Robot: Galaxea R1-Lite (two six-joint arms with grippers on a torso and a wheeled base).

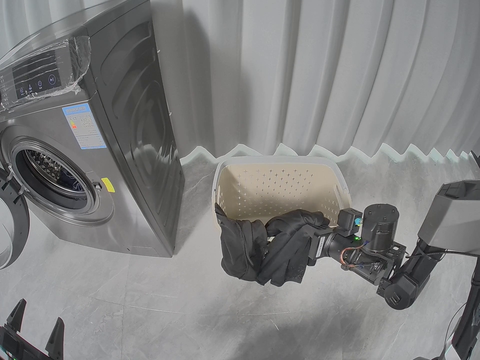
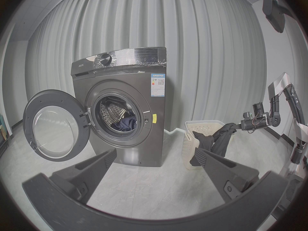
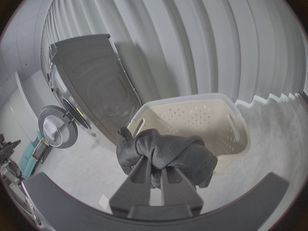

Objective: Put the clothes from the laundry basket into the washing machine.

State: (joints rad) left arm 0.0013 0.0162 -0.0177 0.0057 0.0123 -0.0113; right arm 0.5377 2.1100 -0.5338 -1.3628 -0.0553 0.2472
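My right gripper [image 3: 155, 166] clamped the dark garment [image 1: 280, 246], which hung over the front rim of the laundry basket [image 1: 280, 160]. I judged it best to lift until the trailing cloth cleared that rim before swinging toward the washing machine [image 1: 125, 126]. My left gripper [image 2: 154, 154] sat low, fingers spread wide.

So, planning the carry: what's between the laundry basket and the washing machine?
Bare floor separates the laundry basket from the washing machine; the head view shows it.

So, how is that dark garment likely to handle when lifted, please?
Probably floppy: the dark garment droops over the basket rim from the right gripper. Likely light, as the cloth looks thin; its trailing end may snag there.
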